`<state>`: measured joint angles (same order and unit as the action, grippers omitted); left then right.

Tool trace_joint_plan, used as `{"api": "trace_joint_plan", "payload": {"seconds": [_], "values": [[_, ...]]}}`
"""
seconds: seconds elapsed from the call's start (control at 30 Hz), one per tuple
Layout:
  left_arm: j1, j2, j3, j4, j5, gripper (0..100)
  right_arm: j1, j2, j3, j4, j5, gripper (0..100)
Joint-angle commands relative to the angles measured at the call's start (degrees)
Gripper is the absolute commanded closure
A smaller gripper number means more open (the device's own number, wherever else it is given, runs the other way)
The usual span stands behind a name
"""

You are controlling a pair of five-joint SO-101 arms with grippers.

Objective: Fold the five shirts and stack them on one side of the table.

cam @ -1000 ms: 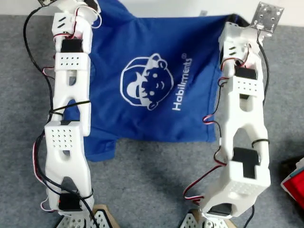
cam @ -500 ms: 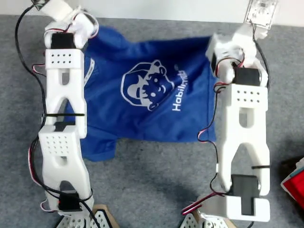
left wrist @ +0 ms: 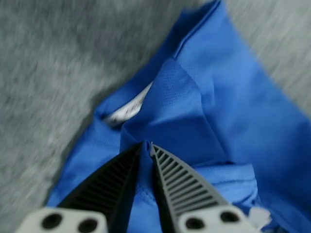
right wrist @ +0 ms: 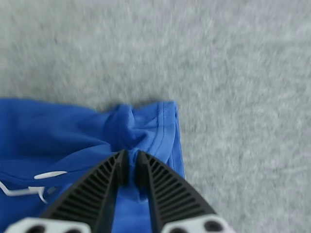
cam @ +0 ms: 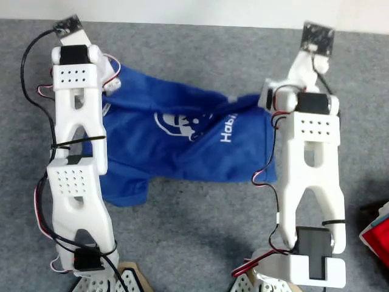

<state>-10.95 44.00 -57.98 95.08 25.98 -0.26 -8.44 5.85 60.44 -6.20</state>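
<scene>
While it lies rumpled mid-table on the grey felt tabletop (cam: 200,237), the blue shirt (cam: 182,155) has its far edge doubled over its white print. The left gripper (left wrist: 146,147) has its jaws pinched on fabric beside the collar label. The right gripper (right wrist: 129,156) has its jaws pinched on a bunched hem corner. A red object (cam: 377,234) sits well apart, at the right edge.

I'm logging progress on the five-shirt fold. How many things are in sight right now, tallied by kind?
blue shirt: 1
grippers: 2, the left gripper and the right gripper, each shut on the blue shirt
red thing at the view's edge, too cut off to identify: 1
Total: 4
</scene>
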Motion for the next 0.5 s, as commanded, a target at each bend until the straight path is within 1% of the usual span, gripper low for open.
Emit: {"api": "trace_joint_plan", "payload": {"seconds": [0.0, 0.07, 0.17, 0.27, 0.33, 0.47], "values": [[-1.4, -4.9, -1.9, 5.5, -2.0, 99, 0.8, -3.1, 1.9, 0.6, 1.4, 99.1], [-1.9, -5.0, -1.9, 5.6, -2.7, 99, 0.8, -5.0, 3.5, 0.5, 1.5, 99.1], [-2.2, -5.1, -1.9, 5.9, -4.5, 99, 0.3, -9.9, 7.6, 0.2, 4.8, 99.1], [-2.2, -7.9, 0.1, 6.0, -4.8, 99, -0.7, -15.3, 11.7, 0.1, 5.5, 99.1], [-2.0, -11.8, 5.3, 6.0, -7.0, 99, -0.7, -17.7, 13.9, 0.1, 5.5, 99.1], [-0.8, -21.1, 22.1, 5.5, -11.8, 99, -0.5, -18.5, 18.0, -1.1, 6.7, 99.1]]}}
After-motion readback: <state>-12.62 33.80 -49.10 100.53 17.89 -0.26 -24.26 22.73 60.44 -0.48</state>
